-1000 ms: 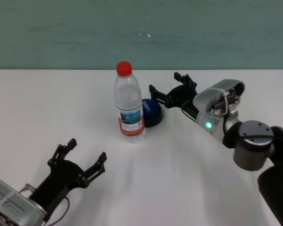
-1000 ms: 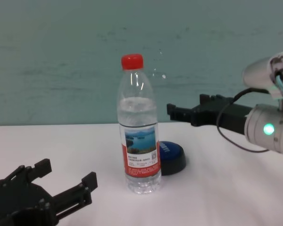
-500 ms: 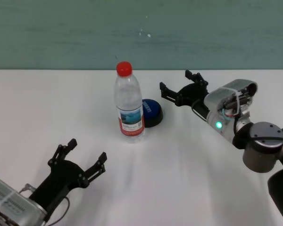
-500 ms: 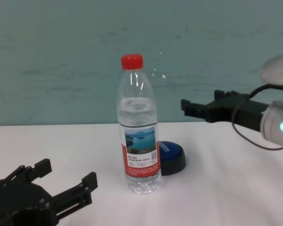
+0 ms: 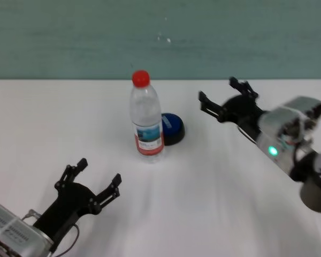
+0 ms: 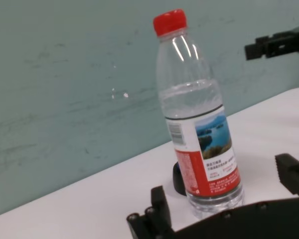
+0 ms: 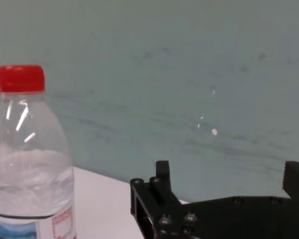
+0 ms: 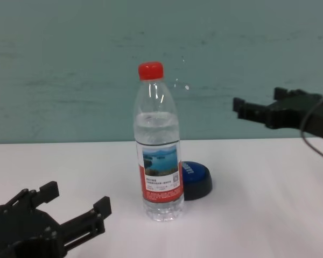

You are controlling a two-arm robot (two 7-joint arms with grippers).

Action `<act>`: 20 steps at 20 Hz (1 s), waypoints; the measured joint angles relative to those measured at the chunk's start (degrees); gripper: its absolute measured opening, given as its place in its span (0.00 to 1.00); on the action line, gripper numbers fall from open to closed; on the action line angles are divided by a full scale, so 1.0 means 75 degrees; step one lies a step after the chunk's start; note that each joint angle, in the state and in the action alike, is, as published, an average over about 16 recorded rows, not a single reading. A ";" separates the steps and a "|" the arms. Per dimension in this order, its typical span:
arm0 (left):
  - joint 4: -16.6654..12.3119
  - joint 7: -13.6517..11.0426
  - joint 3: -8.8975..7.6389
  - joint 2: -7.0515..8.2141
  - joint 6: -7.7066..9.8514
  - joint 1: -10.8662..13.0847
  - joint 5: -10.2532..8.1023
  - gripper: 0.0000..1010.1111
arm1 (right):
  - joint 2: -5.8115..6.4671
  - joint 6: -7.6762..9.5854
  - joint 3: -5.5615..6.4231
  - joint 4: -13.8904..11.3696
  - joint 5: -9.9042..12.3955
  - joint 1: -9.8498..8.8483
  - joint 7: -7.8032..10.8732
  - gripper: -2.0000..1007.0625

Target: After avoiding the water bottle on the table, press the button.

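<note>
The water bottle (image 5: 146, 120), clear with a red cap and a lake label, stands upright on the white table (image 5: 43, 118). Just behind it to the right, the blue dome button (image 5: 173, 127) sits with its left part hidden by the bottle. My right gripper (image 5: 219, 90) hovers open in the air, well to the right of the button and touching nothing. In the chest view it (image 8: 258, 99) is level with the bottle's (image 8: 158, 172) shoulder, above and to the right of the button (image 8: 197, 178). My left gripper (image 5: 99, 170) rests open and empty near the table's front left.
A teal wall (image 5: 69, 37) runs behind the table's far edge. White tabletop stretches to the left of the bottle and in front of it. The right arm's silver wrist with a green light (image 5: 272, 151) reaches in from the right.
My right gripper has drawn back to the right and a little higher, away from the button and bottle. The bottle, the button and the left gripper have not moved.
</note>
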 joint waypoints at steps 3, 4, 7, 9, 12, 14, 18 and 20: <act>0.0000 0.0000 0.0000 0.0000 0.0000 0.0000 0.0000 0.99 | 0.0137 -0.0022 0.0144 -0.0489 0.0107 -0.0373 -0.0030 1.00; 0.0000 0.0000 0.0000 0.0000 0.0000 0.0000 0.0000 0.99 | 0.0180 -0.0033 0.0191 -0.0649 0.0143 -0.0504 -0.0040 1.00; 0.0000 0.0000 0.0000 0.0000 0.0000 0.0000 0.0000 0.99 | 0.0296 -0.0080 0.0324 -0.1099 0.0252 -0.0895 -0.0065 1.00; 0.0000 0.0000 0.0000 0.0000 0.0000 0.0000 0.0000 0.99 | 0.0361 -0.0122 0.0403 -0.1371 0.0327 -0.1162 -0.0076 1.00; 0.0000 0.0000 0.0000 0.0000 0.0000 0.0000 0.0000 0.99 | 0.0442 -0.0196 0.0502 -0.1748 0.0437 -0.1565 -0.0084 1.00; 0.0000 0.0000 0.0000 0.0000 0.0000 0.0000 0.0000 0.99 | 0.0488 -0.0248 0.0553 -0.1968 0.0505 -0.1817 -0.0083 1.00; 0.0000 0.0000 0.0000 0.0000 0.0000 0.0000 0.0000 0.99 | 0.0553 -0.0356 0.0607 -0.2329 0.0618 -0.2269 -0.0073 1.00; 0.0000 0.0000 0.0000 0.0000 0.0000 0.0000 0.0000 0.99 | 0.0564 -0.0416 0.0613 -0.2451 0.0666 -0.2443 -0.0066 1.00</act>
